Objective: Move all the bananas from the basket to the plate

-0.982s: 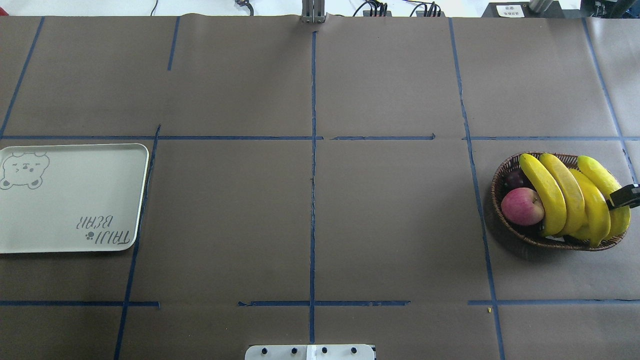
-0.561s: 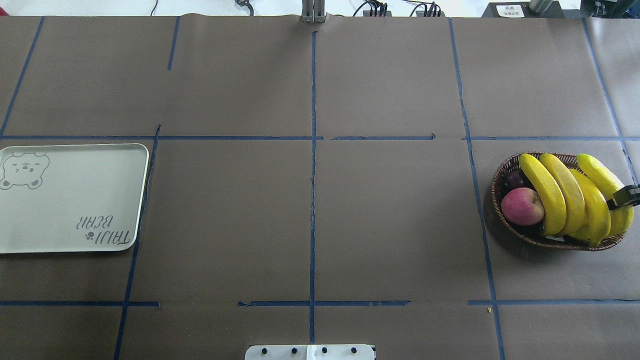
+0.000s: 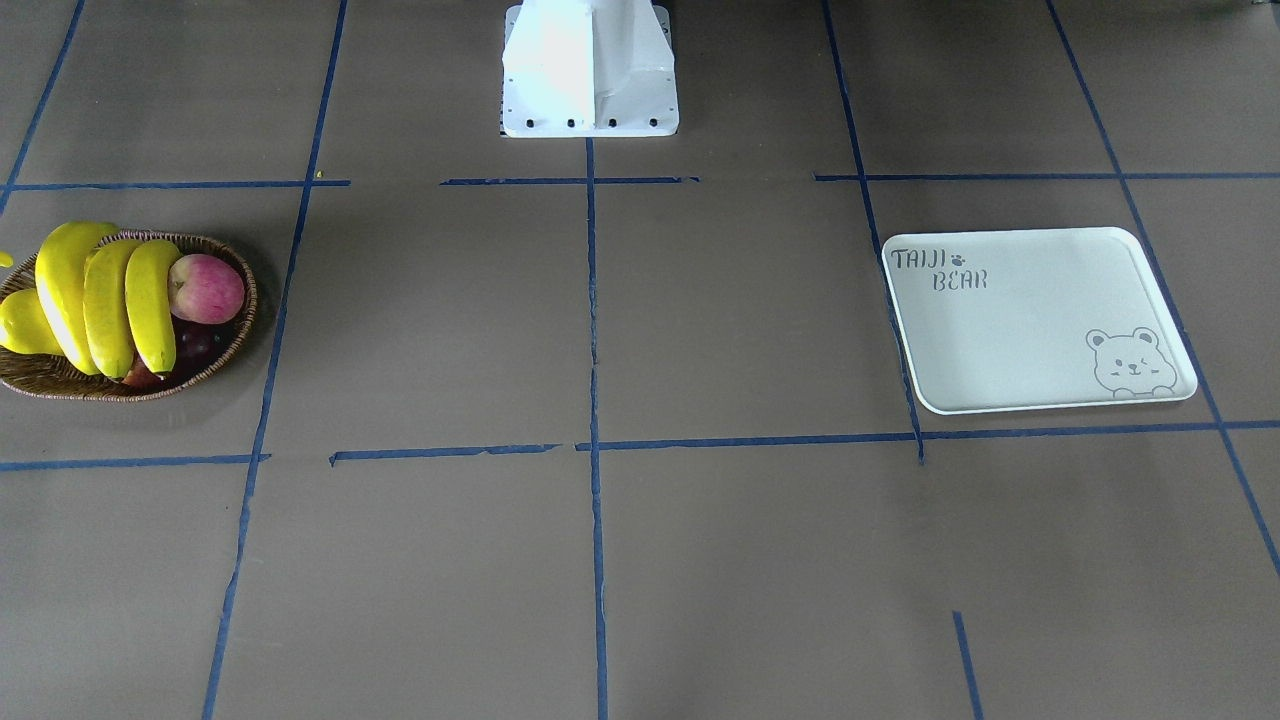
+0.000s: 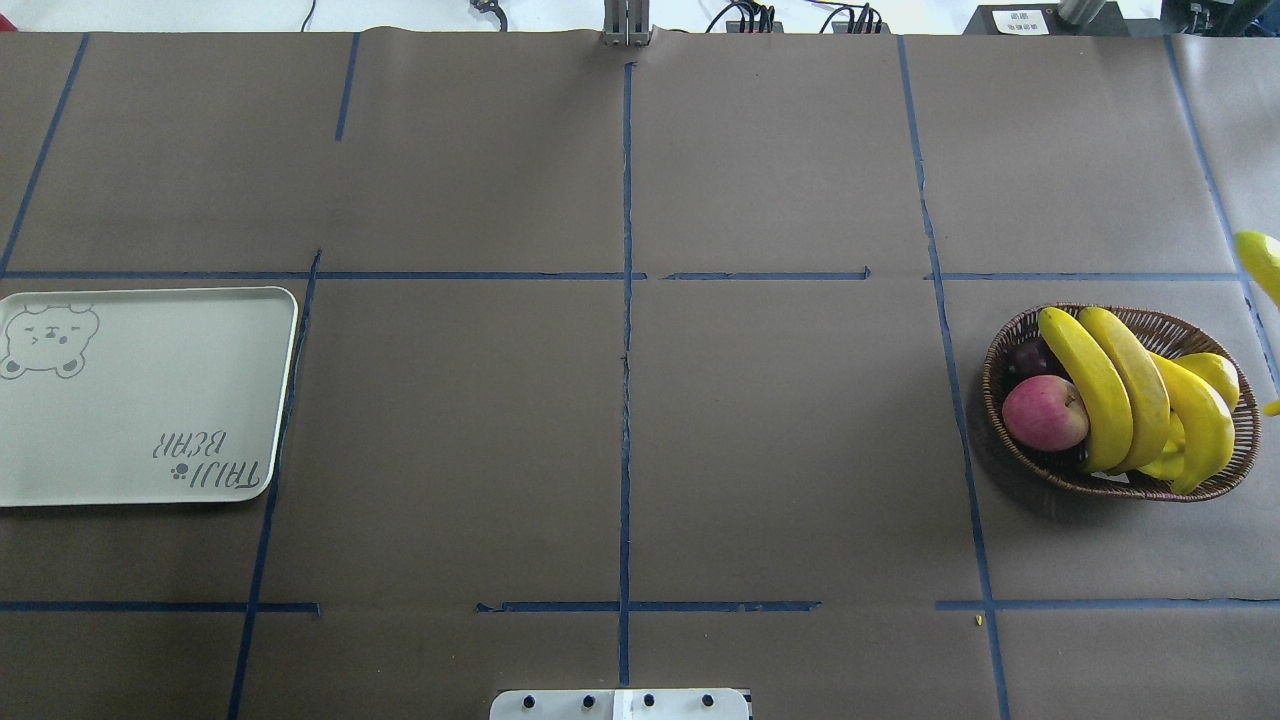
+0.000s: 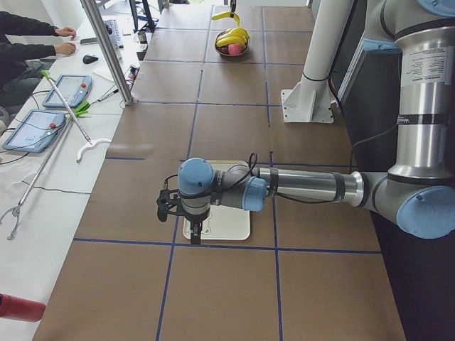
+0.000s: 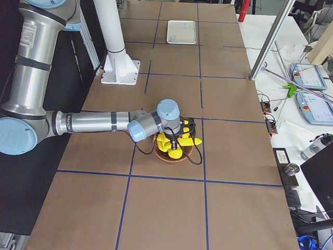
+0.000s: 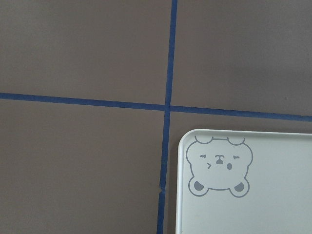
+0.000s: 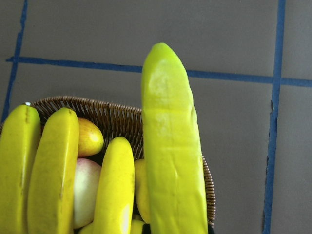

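Overhead clips the raised banana [image 4: 1262, 262]; right wrist shows it.

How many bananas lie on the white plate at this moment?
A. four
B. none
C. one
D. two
B: in the overhead view the plate is bare. Three bananas lie in the basket, and a fourth banana is lifted out of it.

The brown table [image 4: 780, 450] bears the basket [image 4: 993, 390] and the plate [image 4: 140, 400], well apart.
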Controlling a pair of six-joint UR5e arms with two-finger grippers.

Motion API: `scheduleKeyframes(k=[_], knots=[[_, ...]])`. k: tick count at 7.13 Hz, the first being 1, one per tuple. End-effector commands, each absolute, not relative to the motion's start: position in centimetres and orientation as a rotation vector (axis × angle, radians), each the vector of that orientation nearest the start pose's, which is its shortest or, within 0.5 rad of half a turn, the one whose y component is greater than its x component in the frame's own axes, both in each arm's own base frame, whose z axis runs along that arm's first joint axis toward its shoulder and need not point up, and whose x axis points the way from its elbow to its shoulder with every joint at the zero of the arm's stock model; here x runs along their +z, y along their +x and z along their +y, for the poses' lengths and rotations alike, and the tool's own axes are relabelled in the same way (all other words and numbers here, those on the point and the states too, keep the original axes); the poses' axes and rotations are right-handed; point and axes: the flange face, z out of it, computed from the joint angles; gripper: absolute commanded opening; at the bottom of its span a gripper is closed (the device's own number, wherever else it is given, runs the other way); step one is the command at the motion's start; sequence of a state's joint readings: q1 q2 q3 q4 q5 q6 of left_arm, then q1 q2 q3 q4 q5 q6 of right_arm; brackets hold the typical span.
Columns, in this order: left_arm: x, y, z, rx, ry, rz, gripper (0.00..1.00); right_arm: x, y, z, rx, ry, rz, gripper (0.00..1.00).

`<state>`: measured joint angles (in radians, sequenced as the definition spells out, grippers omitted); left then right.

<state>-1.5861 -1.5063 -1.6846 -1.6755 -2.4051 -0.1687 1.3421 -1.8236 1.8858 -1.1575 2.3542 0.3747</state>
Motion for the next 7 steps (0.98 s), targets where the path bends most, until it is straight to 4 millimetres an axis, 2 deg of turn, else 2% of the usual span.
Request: scheduleKeyframes(k=[1, 2, 3, 4, 5, 6, 7], knots=[[61.7, -6.5, -47.3, -0.103, 0.083, 0.842, 1.00, 50.7, -2.4, -41.8, -0.056, 0.220, -0.864, 0.00], [61.4, -4.9, -47.6, -0.082, 0.071, 0.846, 1.00, 45.1, -3.3, -46.2, -0.049, 0.218, -0.867, 0.00], [60.2, -1.8, -48.3, -0.097, 0.084, 0.864, 1.00, 40.5, -5.4, -49.2, -0.064, 0.202, -0.895, 0.00], [58.1, 3.0, -48.8, -0.138, 0.118, 0.918, 1.00, 35.2, -10.2, -50.8, -0.058, 0.140, -0.981, 0.00], [56.1, 7.9, -48.8, -0.170, 0.143, 0.997, 1.00, 30.9, -14.7, -50.8, 0.044, 0.065, -1.026, 0.01], [52.6, 11.2, -49.6, -0.216, 0.156, 1.085, 1.00, 27.2, -18.5, -50.6, 0.082, 0.066, -1.067, 0.01], [48.0, 14.4, -51.2, -0.275, 0.170, 1.152, 1.00, 25.2, -22.4, -49.1, 0.138, 0.088, -1.126, 0.01]])
